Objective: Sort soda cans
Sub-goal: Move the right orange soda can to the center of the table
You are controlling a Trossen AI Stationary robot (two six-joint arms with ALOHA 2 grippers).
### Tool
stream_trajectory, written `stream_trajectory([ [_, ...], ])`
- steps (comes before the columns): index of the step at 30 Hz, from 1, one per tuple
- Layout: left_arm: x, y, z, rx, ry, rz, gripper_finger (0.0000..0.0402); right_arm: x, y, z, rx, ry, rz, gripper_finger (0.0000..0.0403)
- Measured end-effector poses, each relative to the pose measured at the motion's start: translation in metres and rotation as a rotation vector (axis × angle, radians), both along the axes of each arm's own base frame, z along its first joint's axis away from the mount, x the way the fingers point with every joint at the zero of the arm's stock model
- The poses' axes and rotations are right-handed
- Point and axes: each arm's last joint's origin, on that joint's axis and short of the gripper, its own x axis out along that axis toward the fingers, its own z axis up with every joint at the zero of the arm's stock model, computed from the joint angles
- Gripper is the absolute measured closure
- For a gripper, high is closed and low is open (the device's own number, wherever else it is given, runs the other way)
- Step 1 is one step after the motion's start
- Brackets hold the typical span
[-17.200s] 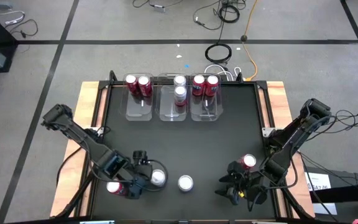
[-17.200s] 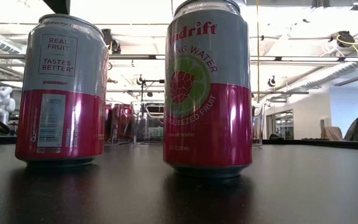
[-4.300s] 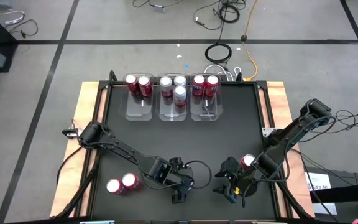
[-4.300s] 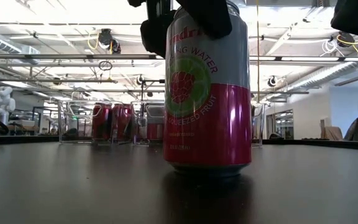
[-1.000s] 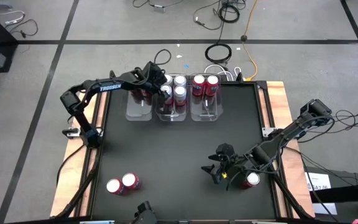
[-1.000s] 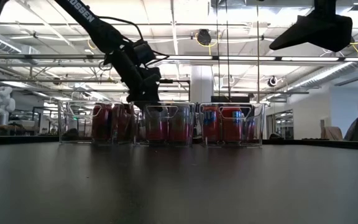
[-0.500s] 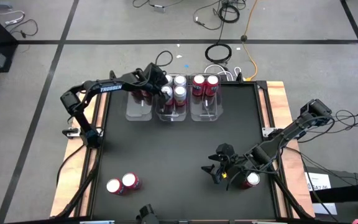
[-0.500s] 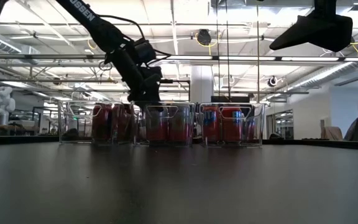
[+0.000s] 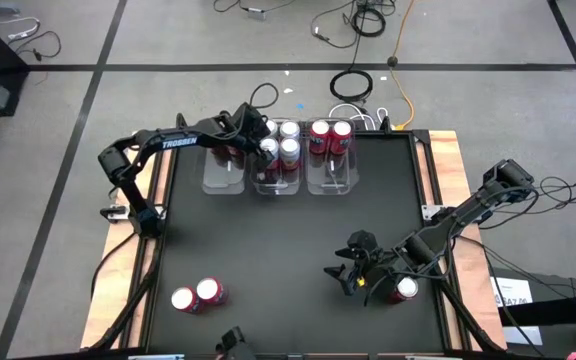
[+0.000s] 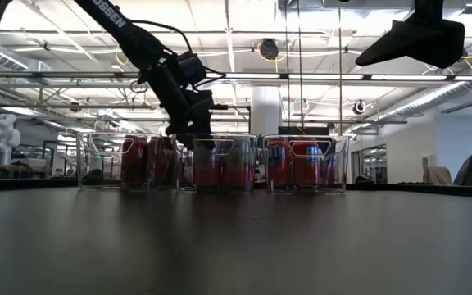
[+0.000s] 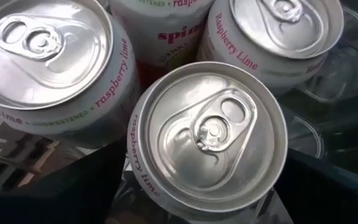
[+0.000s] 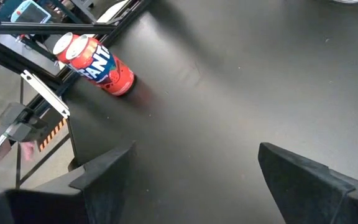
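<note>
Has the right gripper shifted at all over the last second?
No. In the high view the right gripper sits at the same spot beside the red can near the table's right edge.

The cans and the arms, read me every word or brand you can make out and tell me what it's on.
"FANTA": on the red can in the right wrist view.
"Raspberry Lime": rim side of the far silver can.
"raspberry", "lime", and small print too blurred to read: on the left silver can.
"Lime", partly hidden: on the nearest silver can.
"spin...", cut off: on the can behind.
"TROSSEN": on the left arm.
</note>
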Motion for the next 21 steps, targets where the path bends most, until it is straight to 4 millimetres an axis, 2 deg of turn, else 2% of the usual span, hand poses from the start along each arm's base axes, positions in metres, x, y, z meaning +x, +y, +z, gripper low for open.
stream_trajectory([
  [4,0.001,0.001,0.004,0.015,0.001,-0.016,0.0009,0.000,0.000,0.000,0.000,0.000,0.000,0.0074],
  [8,0.002,0.002,0.018,0.018,0.000,-0.019,0.0008,0.000,0.000,0.000,0.000,0.000,0.000,0.0074],
  [15,-0.002,-0.002,0.057,-0.038,0.047,0.002,0.0008,0.000,0.000,0.000,-0.008,0.003,0.012,0.0074],
  [21,-0.019,-0.019,0.090,-0.184,0.127,0.088,0.0008,0.000,0.001,0.000,-0.023,0.020,0.057,0.0074],
])
